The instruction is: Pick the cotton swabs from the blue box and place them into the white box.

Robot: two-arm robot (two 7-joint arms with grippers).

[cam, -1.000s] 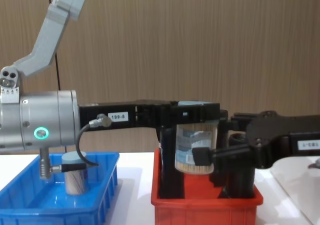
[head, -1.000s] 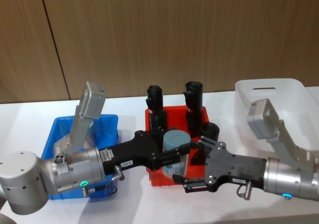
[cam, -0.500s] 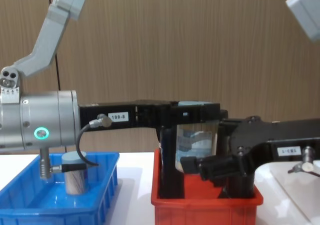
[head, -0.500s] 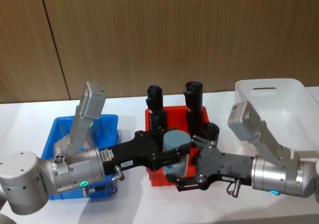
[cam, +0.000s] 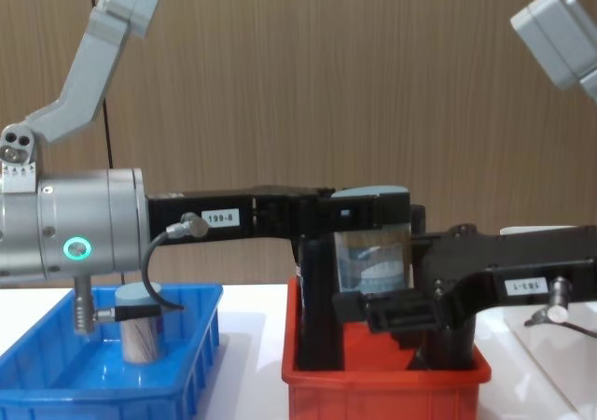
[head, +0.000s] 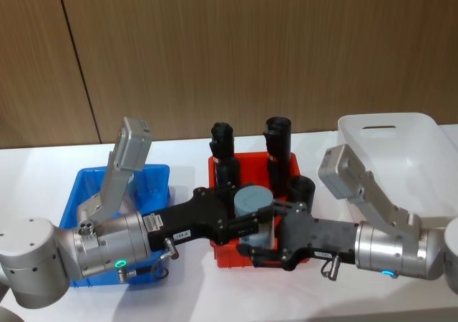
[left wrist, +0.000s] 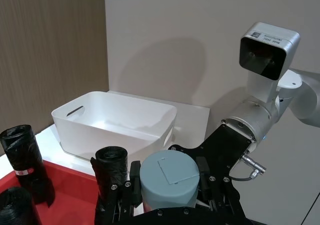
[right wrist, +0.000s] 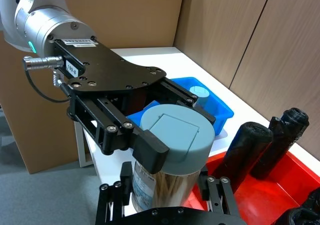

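A cotton swab tub (head: pixel 254 199) with a pale blue lid hangs above the red bin, and my left gripper (head: pixel 250 218) is shut on its upper part (right wrist: pixel 175 135). From the right, my right gripper (head: pixel 265 235) reaches in, open, with one finger on each side of the tub's lower half (cam: pixel 373 257). A second cotton swab tub (cam: pixel 142 331) stands in the blue box (head: pixel 86 186) at the left. The white box (head: pixel 401 143) sits at the far right, behind the right arm.
The red bin (cam: pixel 373 392) holds several tall black rolls (head: pixel 278 143) right under and behind the held tub. My left arm's forearm crosses over the blue box (cam: pixel 187 364). A wooden wall backs the white table.
My right gripper has moved a little further left around the tub's lower half. The left gripper and the tub have stayed still.
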